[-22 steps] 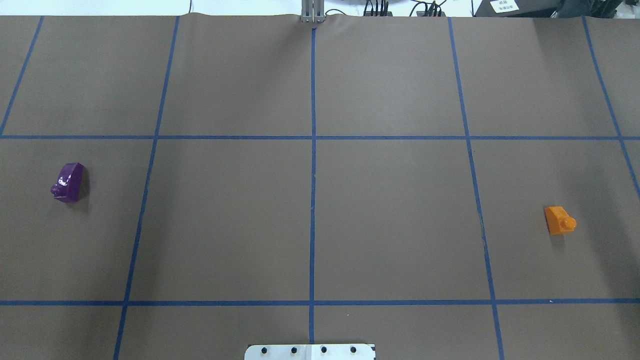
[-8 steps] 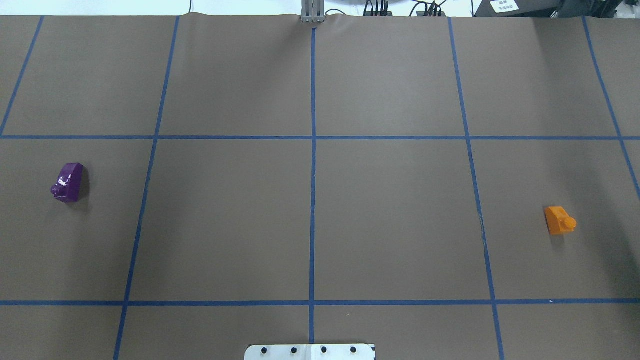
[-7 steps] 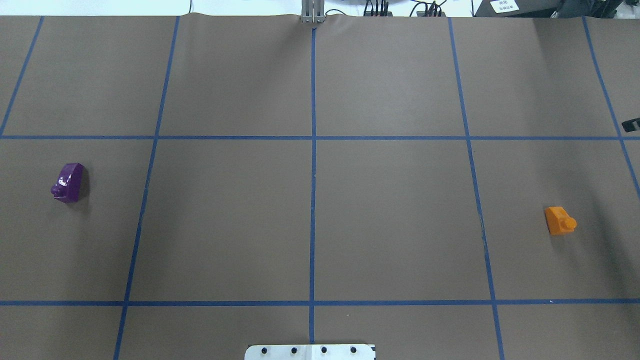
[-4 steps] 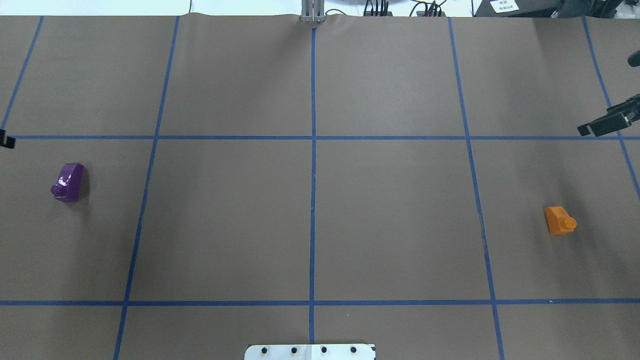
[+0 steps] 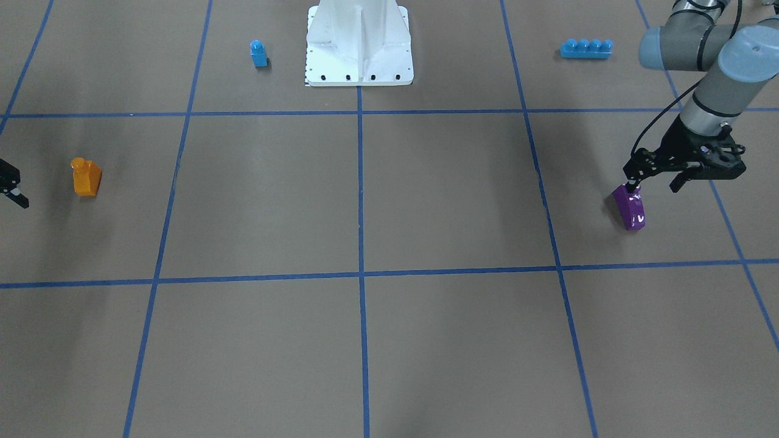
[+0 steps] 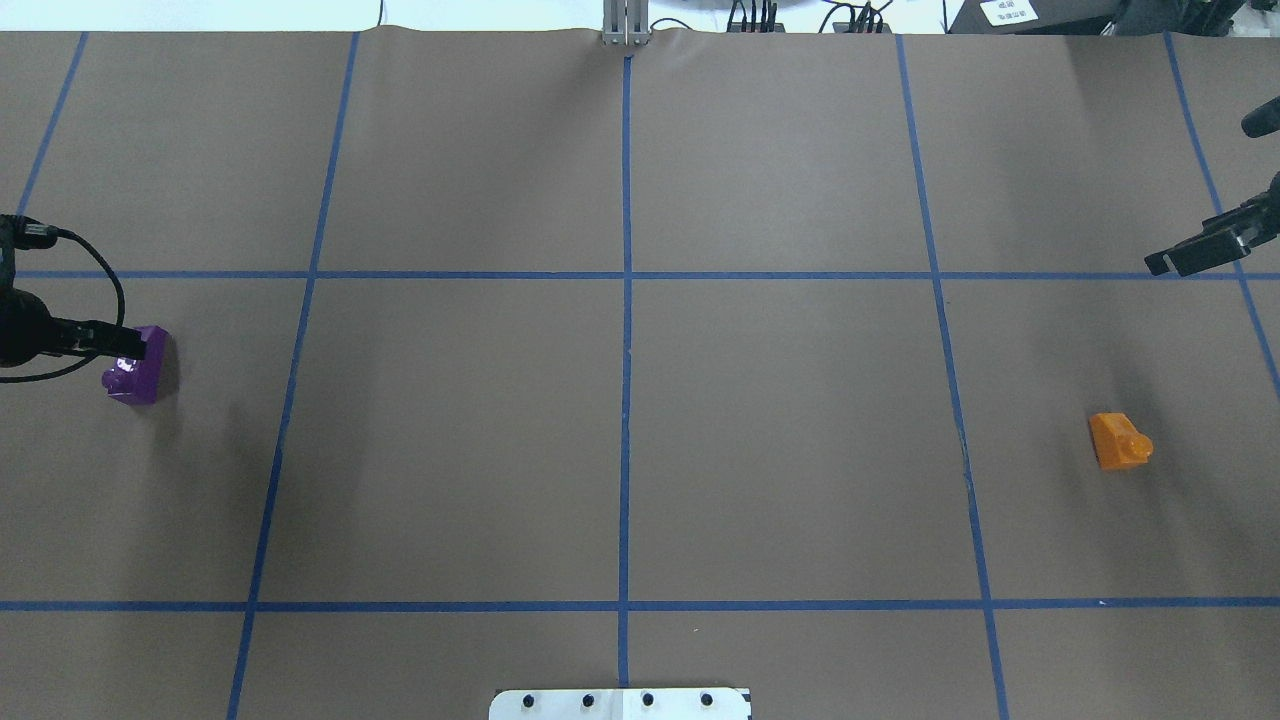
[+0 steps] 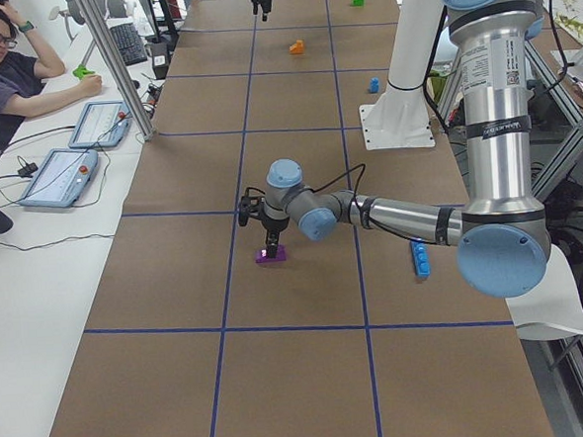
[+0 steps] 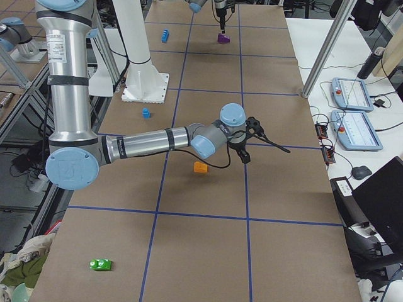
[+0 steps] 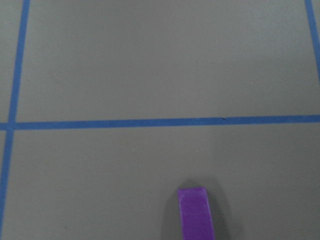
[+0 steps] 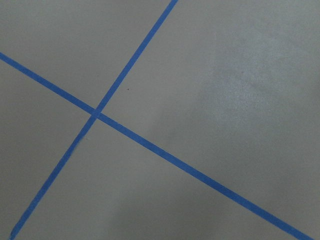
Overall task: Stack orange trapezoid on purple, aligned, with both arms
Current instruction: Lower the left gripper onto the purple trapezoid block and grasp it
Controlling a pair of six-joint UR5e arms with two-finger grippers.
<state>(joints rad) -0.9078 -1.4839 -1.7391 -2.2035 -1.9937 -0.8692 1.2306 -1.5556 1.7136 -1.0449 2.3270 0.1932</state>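
Note:
The purple brick point(image 6: 137, 376) lies on the brown table at the robot's left, and also shows in the front view point(image 5: 630, 209) and at the bottom of the left wrist view point(image 9: 196, 214). My left gripper point(image 5: 654, 184) hovers open just above it, with one fingertip point(image 6: 128, 341) over the brick's far end. The orange trapezoid point(image 6: 1118, 442) stands alone at the robot's right, also in the front view point(image 5: 86, 177). My right gripper point(image 8: 247, 141) is open and empty, beyond the orange brick and clear of it. One of its fingers point(image 6: 1192, 255) shows at the overhead view's right edge.
A small blue single-stud brick point(image 5: 258, 53) and a long blue four-stud brick point(image 5: 585, 48) lie on either side of the white robot base point(image 5: 359, 48). A green brick point(image 8: 101, 264) lies near the table's right end. An operator point(image 7: 5, 68) sits at a side desk.
Both arms have come into the overhead view. My left gripper moved in from the left edge to above the purple brick. My right gripper edged in from the right. The bricks have not moved.

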